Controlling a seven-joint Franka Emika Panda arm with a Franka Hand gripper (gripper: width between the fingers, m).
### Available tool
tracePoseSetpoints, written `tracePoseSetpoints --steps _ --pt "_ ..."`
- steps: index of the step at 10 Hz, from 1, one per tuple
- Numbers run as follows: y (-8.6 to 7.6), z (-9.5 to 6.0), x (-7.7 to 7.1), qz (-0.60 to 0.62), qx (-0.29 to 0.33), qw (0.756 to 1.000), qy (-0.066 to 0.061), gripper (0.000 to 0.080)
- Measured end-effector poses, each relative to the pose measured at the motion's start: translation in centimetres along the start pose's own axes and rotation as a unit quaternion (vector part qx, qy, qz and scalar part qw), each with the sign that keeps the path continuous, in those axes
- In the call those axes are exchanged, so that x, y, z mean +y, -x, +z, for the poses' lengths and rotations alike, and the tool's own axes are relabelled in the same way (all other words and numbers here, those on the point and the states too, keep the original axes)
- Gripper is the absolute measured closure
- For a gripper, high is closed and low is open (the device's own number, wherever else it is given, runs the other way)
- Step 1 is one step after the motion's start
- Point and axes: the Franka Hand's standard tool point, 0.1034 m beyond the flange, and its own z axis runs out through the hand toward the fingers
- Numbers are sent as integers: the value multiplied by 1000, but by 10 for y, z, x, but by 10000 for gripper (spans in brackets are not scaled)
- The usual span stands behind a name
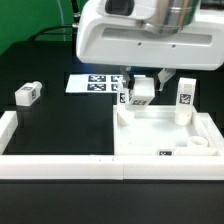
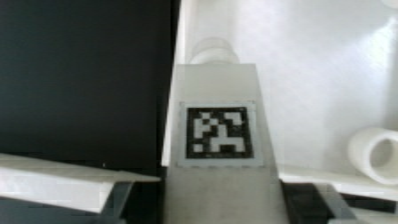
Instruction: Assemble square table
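The square table's top (image 1: 150,135), a white tray with a raised rim, lies at the exterior view's right. My gripper (image 1: 140,88) is shut on a white tagged leg (image 1: 139,95) and holds it tilted over the top's left side. In the wrist view the leg (image 2: 222,110) runs between my dark fingers (image 2: 139,195), and its screw tip (image 2: 214,47) points at the top's corner (image 2: 267,30). A second leg (image 1: 185,97) stands upright at the top's far right corner. A third leg (image 1: 27,93) lies on the black table at the left.
The marker board (image 1: 92,84) lies behind the gripper. White border rails (image 1: 60,166) run along the front and the left edge. A short white round part (image 1: 200,143) lies inside the top near its right rim, and also shows in the wrist view (image 2: 377,152).
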Motion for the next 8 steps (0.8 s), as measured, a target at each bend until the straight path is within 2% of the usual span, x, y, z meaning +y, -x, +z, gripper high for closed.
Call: tracePoseSetpoints --steps 2,3,4,5,8 --pt "0 2 0 0 1 1000 0 508" --pt "-15 -3 1 1 60 998 1 508" --pt "-13 -2 -1 2 88 996 -2 508" --pt "-19 -3 -8 6 131 991 -11 508" --pt "-35 -17 -46 15 252 967 -30 508"
